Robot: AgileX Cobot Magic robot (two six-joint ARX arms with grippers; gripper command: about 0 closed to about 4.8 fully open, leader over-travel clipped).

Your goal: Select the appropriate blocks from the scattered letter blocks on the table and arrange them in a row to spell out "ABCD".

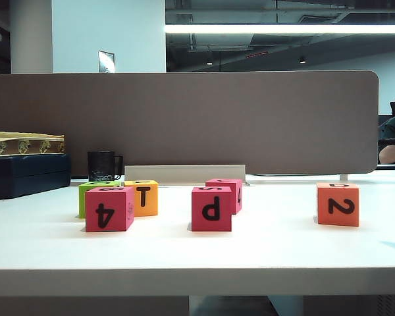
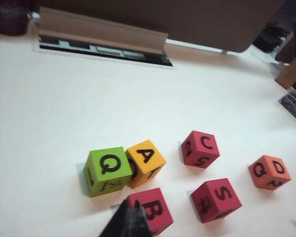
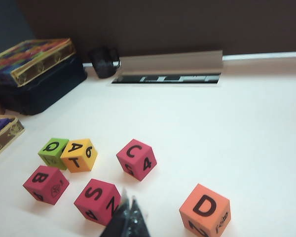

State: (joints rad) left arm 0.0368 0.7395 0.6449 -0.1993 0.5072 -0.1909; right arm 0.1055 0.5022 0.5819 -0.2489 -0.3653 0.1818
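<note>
I'm running both arms remotely; the left gripper just shows at the top-left edge of the exterior view, the right arm only in its own wrist cam. Nearest to the left wrist cam, the left gripper (image 2: 129, 219) is a dark wedge with fingers pressed together, holding nothing, hanging well above the table, in line with the pink B block (image 2: 150, 210) in this view. In my judgement it's there bc B is one of the four letters needed. The right gripper (image 3: 129, 221) is likewise pinched shut and empty, also high up, in its view between the pink S block (image 3: 97, 198) and the orange-red D block (image 3: 204, 209), prob. lining up on D. Six blocks are scattered on the white table (image 1: 184, 253), not in a row yet, so the spelling hasn't begun. Next back from B: the yellow-orange A block (image 2: 145, 162) sits touching the lime-green Q block (image 2: 107, 171), so picking A w/o nudging Q may need care. The pink C block (image 2: 201, 148) stands apart, mid-table, behind S. D sits well off to the right side, alone. Top faces read A, B, C, D on the wanted four; Q and S are extras to leave. Farther back: a grey cable tray (image 3: 170, 63) w/ raised lid, a black mug (image 3: 103, 61), a dark box (image 3: 42, 86) w/ a colourful case on top, then a brown divider panel (image 1: 184, 122).
</note>
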